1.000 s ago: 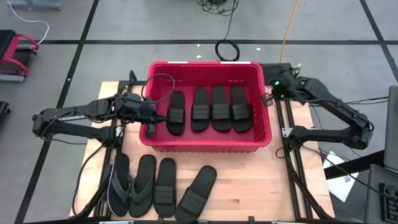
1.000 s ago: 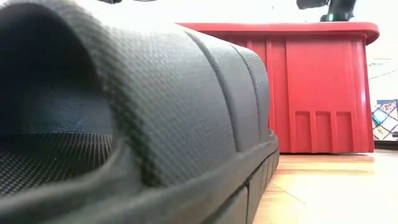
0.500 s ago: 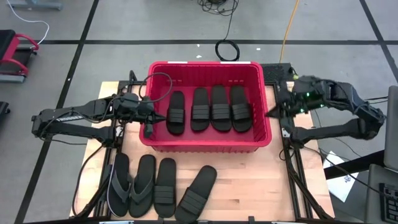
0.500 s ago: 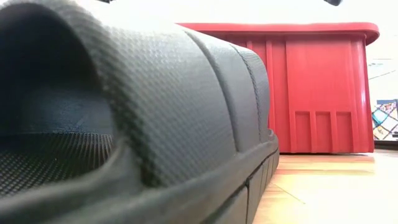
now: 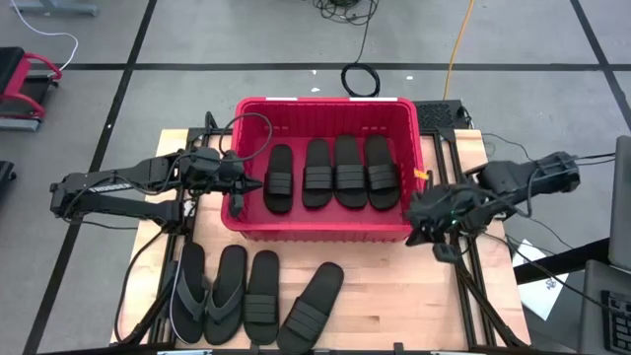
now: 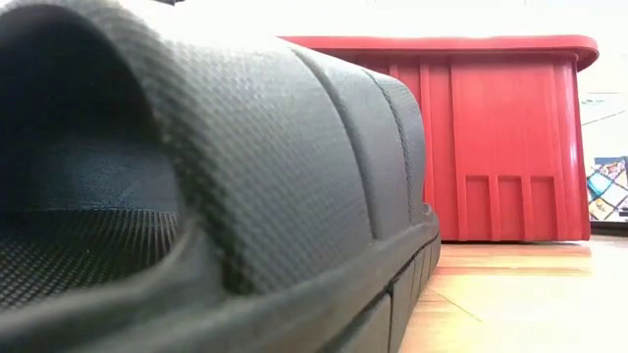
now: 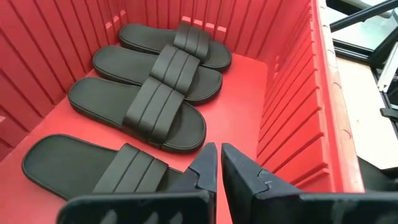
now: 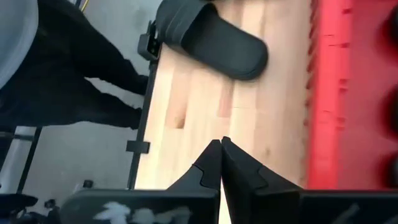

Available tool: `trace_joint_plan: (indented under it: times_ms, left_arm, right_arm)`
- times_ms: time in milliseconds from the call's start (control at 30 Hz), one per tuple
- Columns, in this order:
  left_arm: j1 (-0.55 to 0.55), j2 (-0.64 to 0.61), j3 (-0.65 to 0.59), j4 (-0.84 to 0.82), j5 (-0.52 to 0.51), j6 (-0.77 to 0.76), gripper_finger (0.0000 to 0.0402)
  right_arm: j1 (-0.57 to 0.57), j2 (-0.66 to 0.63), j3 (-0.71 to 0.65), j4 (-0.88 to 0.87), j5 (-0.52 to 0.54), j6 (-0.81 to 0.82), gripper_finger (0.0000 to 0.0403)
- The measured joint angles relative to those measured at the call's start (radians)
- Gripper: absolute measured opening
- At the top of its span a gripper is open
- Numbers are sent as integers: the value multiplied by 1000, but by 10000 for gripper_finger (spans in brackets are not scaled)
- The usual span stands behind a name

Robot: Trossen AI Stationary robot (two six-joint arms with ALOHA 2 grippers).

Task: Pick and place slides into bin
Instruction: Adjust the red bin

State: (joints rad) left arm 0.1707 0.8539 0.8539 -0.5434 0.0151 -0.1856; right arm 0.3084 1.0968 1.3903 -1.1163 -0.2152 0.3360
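Lower left of high view: four slides point(image 5: 246, 296) loose on tabletop point(image 5: 394, 316), two thong-strap, two banded. Mid frame: red bin point(image 5: 325, 229) holding four banded slides point(image 5: 335, 173) side by side, flat. Left end effector point(image 5: 240, 189) at bin's left wall, over the rim, fingers pinched together, holding nothing. Right end effector point(image 5: 422, 219) by bin's lower right corner, fingers closed, holding nothing.

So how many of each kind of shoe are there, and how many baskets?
Banded slides: 6 (4 in the bin, 2 on the table)
Thong flip-flops: 2
Red bin: 1
Total: 9
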Motion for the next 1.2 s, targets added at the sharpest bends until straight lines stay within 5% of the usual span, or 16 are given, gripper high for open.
trace_joint_plan:
  times_ms: [667, 1200]
  left_arm:
    - [0, 0, 0, 2, -24, -2, 8]
    - [0, 0, 0, -8, -23, 7, 2]
  right_arm:
    - [47, 120, -41, -119, 88, 24, 0]
    - [-60, 118, -152, -113, 152, 54, 0]
